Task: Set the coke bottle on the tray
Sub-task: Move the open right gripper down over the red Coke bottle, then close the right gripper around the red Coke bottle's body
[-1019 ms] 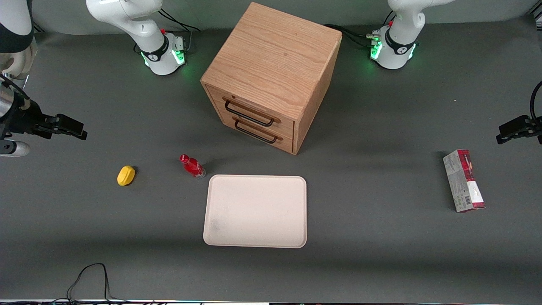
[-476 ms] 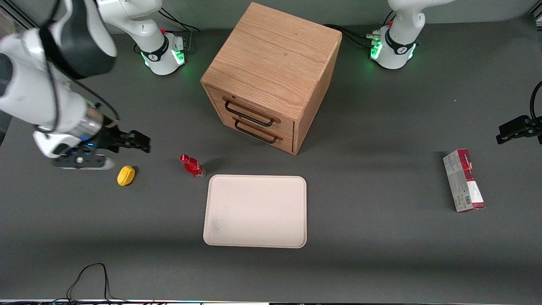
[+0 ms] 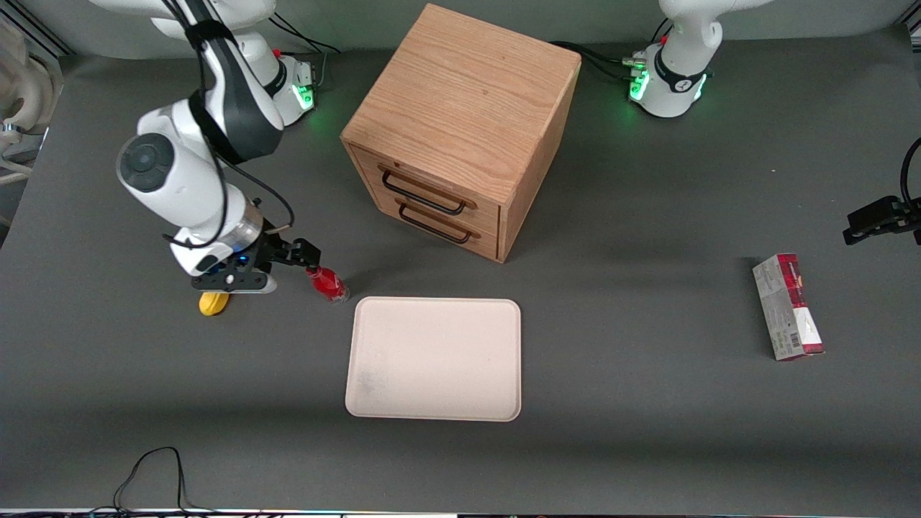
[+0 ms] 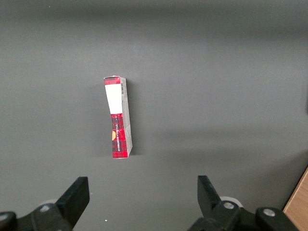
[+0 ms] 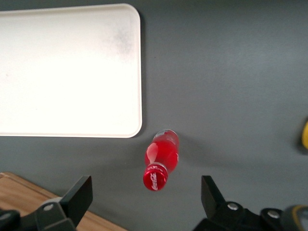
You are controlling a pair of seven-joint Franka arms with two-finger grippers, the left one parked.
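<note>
Since half a second ago the right arm has swung in from the front view's left edge, so the gripper point(image 3: 306, 253) now hangs well above the tiny red coke bottle with its clear base point(image 3: 328, 282). Its jaws stand wide apart and hold nothing; in the wrist view the two black fingertips point(image 5: 79, 192) flank the bottle point(image 5: 160, 159) with room to spare. The bottle stands slightly tilted on the grey table, left of centre in the front view, just beside the upper left corner of the flat pale beige rectangular tray point(image 3: 434, 358) but not on it. My guess at the main risk: so small and narrow a bottle tips if one finger touches first on the descent, or rolls toward the yellow lemon-like lump point(image 3: 213, 303) lying half under the wrist. A grip on the cap alone could slip.
</note>
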